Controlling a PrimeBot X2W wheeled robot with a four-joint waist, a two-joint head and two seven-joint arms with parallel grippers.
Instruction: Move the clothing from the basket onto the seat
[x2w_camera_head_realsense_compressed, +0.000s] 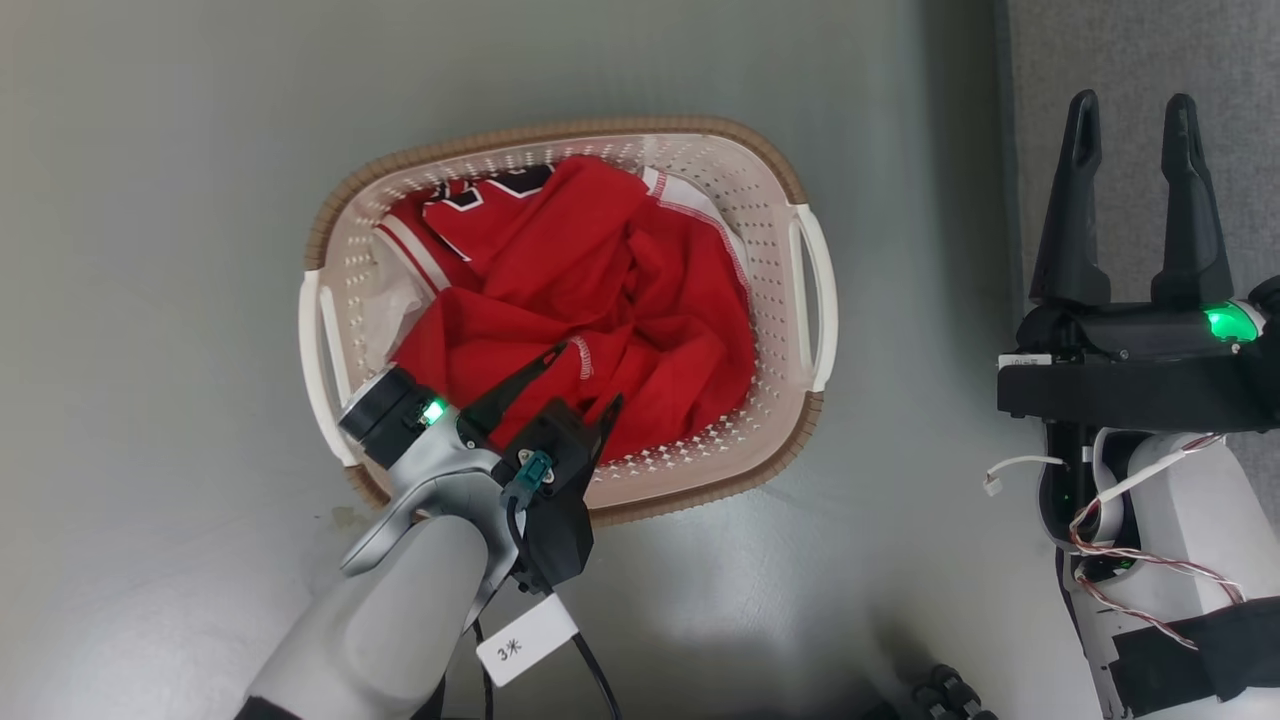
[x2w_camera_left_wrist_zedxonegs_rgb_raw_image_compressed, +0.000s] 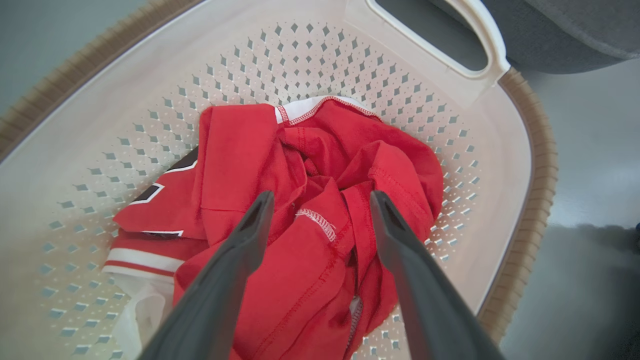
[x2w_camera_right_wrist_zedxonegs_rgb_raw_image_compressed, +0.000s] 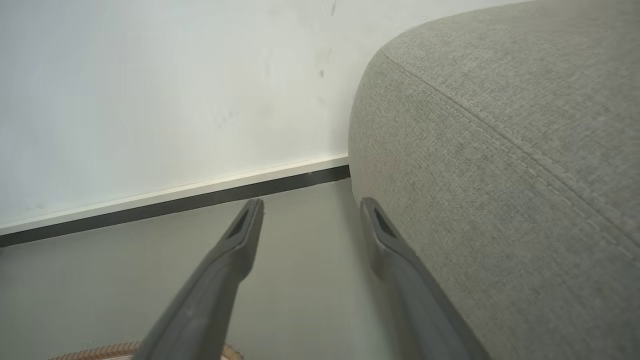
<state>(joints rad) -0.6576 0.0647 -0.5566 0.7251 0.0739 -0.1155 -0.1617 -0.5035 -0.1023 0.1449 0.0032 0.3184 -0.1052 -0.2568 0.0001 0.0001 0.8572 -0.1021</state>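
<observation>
We judge the pick-up is still to come. Lower left of the head view, our left gripper (x2w_camera_head_realsense_compressed: 588, 375) hangs over the basket (x2w_camera_head_realsense_compressed: 770, 175), fingers spread wide and holding nothing. The clothing (x2w_camera_head_realsense_compressed: 600, 270) lies bunched inside the basket at mid-frame, just under those fingertips. Next we must dip and close on a fold. At the right edge, our right gripper (x2w_camera_head_realsense_compressed: 1133, 100) is wide and empty beside the seat (x2w_camera_head_realsense_compressed: 1100, 40).

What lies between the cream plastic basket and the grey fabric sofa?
Bare grey floor, seen in the head view, separates the cream perforated plastic basket from the grey fabric sofa.
</observation>
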